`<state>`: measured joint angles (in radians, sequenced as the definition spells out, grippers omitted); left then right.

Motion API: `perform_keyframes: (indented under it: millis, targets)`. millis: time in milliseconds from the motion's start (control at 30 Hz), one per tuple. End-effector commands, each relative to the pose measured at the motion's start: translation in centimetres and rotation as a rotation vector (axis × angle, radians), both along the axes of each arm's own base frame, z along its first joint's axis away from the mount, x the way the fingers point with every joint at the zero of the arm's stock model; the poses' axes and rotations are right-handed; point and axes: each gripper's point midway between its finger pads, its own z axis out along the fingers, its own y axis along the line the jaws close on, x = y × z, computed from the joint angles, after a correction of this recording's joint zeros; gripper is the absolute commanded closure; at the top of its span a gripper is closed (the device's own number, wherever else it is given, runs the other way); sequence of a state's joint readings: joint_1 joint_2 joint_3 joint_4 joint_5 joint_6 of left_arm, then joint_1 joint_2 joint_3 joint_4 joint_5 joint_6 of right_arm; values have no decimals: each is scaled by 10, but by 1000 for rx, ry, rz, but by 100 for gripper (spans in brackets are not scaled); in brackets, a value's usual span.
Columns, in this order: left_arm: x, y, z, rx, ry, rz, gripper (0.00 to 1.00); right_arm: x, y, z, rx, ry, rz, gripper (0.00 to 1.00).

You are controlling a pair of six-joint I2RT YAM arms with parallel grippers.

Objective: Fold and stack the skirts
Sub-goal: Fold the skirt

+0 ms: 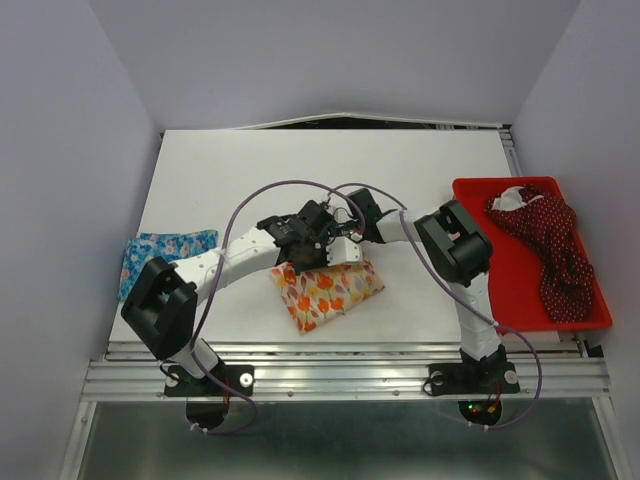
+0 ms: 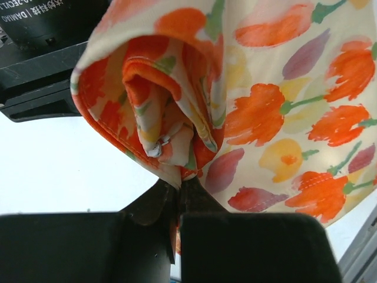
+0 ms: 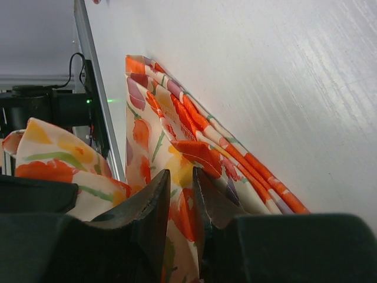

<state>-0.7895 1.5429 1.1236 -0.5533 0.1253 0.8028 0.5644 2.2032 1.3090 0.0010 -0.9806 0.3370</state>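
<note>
The cream-white skirt with orange flowers [image 1: 325, 290] lies folded near the table's front centre, and its upper edge is lifted. My left gripper [image 1: 305, 245] is shut on a bunched corner of it; in the left wrist view the jaws [image 2: 178, 184] pinch the cloth [image 2: 283, 106]. My right gripper [image 1: 345, 245] sits right beside the left one. In the right wrist view its fingers [image 3: 181, 174] stand close together with a fold of the same skirt [image 3: 141, 130] between them. The blue flowered skirt [image 1: 165, 250] lies folded at the left edge. The dark red dotted skirt [image 1: 545, 245] lies crumpled in the tray.
A red tray [image 1: 510, 295] sits at the right side of the white table [image 1: 300, 160]. An aluminium rail [image 1: 340, 350] runs along the near edge. Grey walls close in the left, back and right sides. Both arms cross over the table's front middle.
</note>
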Motion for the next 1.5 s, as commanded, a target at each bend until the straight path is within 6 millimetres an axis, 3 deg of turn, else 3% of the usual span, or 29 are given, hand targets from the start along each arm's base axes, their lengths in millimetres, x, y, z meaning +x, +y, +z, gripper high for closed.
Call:
perform_keyframes:
  millis: [0, 167, 467, 633, 733, 867, 967, 1000, 1067, 1233, 1333, 1467]
  targets:
    - [23, -4, -9, -17, -102, 15, 100, -4, -4, -16, -68, 7, -9, 72]
    - [37, -6, -25, -30, -176, 43, 100, 3, 0, -13, -66, -3, -12, 72]
    - [21, 10, -80, 47, -119, 26, 100, 8, 1, -9, -81, -15, -15, 72]
    - [10, 12, -94, 69, -75, -6, 100, 23, 6, 2, -85, -62, -38, 71]
    - [-1, 14, -102, 86, -37, -30, 100, 38, 14, 18, -67, -105, -54, 69]
    - [-13, 19, -109, 103, 5, -41, 100, 86, 10, 41, -33, -155, -122, 67]
    - [-16, 21, -111, 112, 24, -41, 100, 109, 3, 47, -31, -191, -154, 66]
    - [-16, 21, -112, 111, 25, -39, 98, 119, -2, 46, -39, -202, -168, 66]
    - [-14, 18, -108, 101, 23, -31, 84, 128, -9, 39, -76, -239, -178, 65]
    - [10, 14, -86, 68, -20, -12, 61, 130, -29, 18, -157, -211, -202, 66]
    - [30, 11, -68, 37, -47, -5, 48, 138, -47, 24, -162, -200, -239, 66]
    - [49, 7, -42, 14, -80, -2, 46, 152, -73, 51, -140, -222, -295, 66]
